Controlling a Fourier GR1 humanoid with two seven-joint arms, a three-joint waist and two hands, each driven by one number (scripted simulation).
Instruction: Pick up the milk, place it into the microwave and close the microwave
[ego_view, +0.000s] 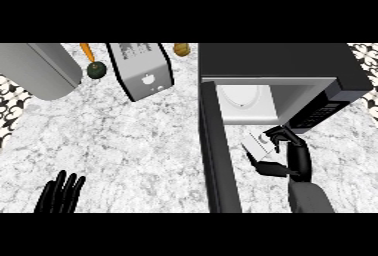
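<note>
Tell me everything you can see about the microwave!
The microwave is a black box at the far right of the speckled grey counter. Its door is swung wide open and sticks out toward the robot, seen edge-on as a long dark bar. Inside it looks pale grey, with a round white plate on the floor. A dark button panel sits at its right. The right hand holds the white milk carton just before the opening.
</note>
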